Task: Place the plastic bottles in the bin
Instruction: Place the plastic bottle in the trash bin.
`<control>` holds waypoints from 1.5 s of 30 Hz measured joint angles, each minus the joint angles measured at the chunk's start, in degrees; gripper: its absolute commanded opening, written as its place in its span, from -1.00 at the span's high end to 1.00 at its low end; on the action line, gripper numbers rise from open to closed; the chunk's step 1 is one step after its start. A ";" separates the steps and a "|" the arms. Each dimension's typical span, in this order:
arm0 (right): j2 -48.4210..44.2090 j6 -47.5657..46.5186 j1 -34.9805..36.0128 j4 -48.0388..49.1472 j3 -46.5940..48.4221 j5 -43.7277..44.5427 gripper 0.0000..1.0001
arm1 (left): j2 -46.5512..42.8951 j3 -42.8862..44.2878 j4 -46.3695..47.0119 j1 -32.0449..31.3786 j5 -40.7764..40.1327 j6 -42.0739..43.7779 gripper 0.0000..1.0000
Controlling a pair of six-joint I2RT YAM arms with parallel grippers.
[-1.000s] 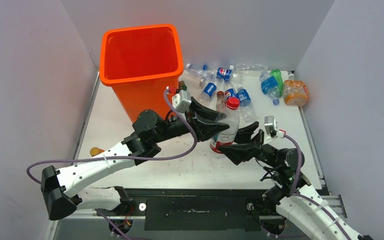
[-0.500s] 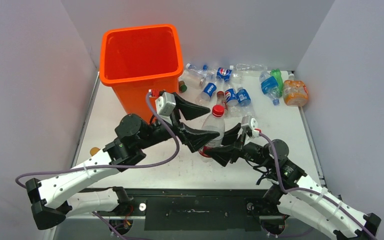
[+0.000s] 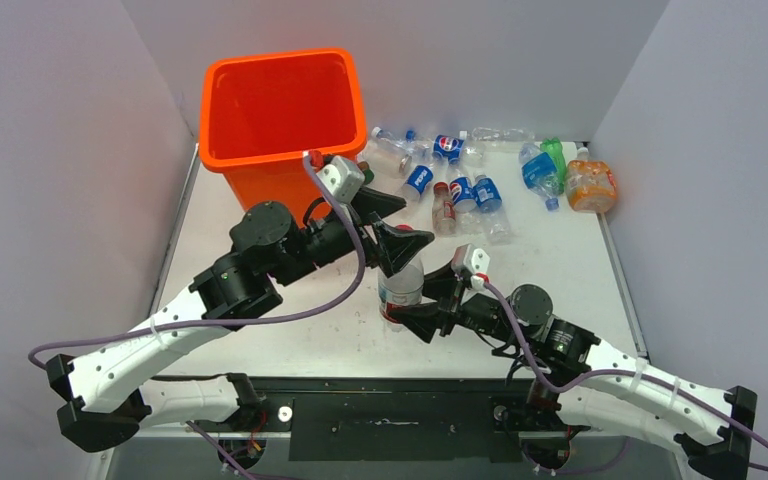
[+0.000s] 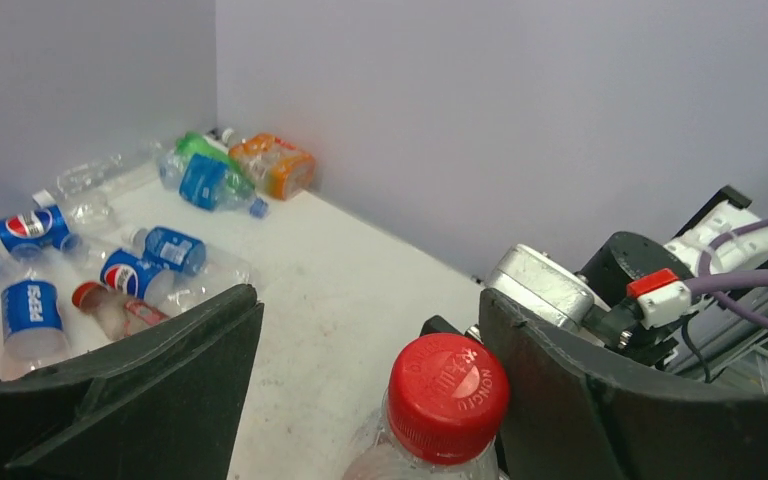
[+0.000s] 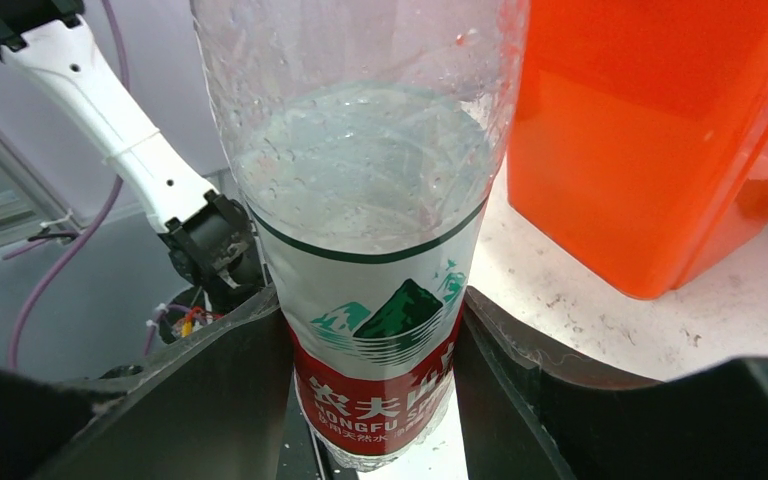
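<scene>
A clear bottle (image 5: 380, 250) with a red and white label stands upright in my right gripper (image 5: 372, 300), which is shut on its lower body well above the table. In the top view this bottle (image 3: 398, 290) sits mid-table with the right gripper (image 3: 410, 298) beside it. My left gripper (image 4: 370, 300) is open around the bottle's red cap (image 4: 448, 385). The cap lies close to the right finger (image 4: 580, 400) and well apart from the left one. The orange bin (image 3: 280, 110) stands at the back left. Several more plastic bottles (image 3: 440, 170) lie behind.
A blue-tinted bottle (image 3: 537, 168), a green one (image 3: 555, 155) and an orange one (image 3: 590, 185) lie in the back right corner. Grey walls close the table on three sides. The bin's wall (image 5: 660, 130) rises close behind the held bottle.
My right gripper has carried the bottle leftward and nearer to the front edge. My left gripper let go of the bottle's body, opened wide, and now straddles the cap.
</scene>
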 measured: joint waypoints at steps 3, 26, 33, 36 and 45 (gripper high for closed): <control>0.90 -1.25 2.14 -0.44 0.00 3.41 0.19 | 0.68 0.02 -3.45 -0.02 -0.20 -0.15 -0.48; 1.11 -5.07 7.04 -0.02 -0.02 14.03 0.22 | -1.44 -0.52 -7.98 -0.20 0.37 -1.11 0.36; 1.07 -5.20 7.06 0.07 -0.07 14.53 -0.83 | -1.86 -0.57 -8.04 -0.20 0.70 -0.94 1.00; 1.07 -4.59 7.06 0.07 -0.07 14.62 -0.79 | -1.92 -0.57 -8.37 -0.20 0.00 -0.63 1.00; -0.57 -1.01 7.06 -6.08 4.68 14.67 -0.79 | -2.69 4.02 -12.28 -0.15 -13.29 8.11 1.00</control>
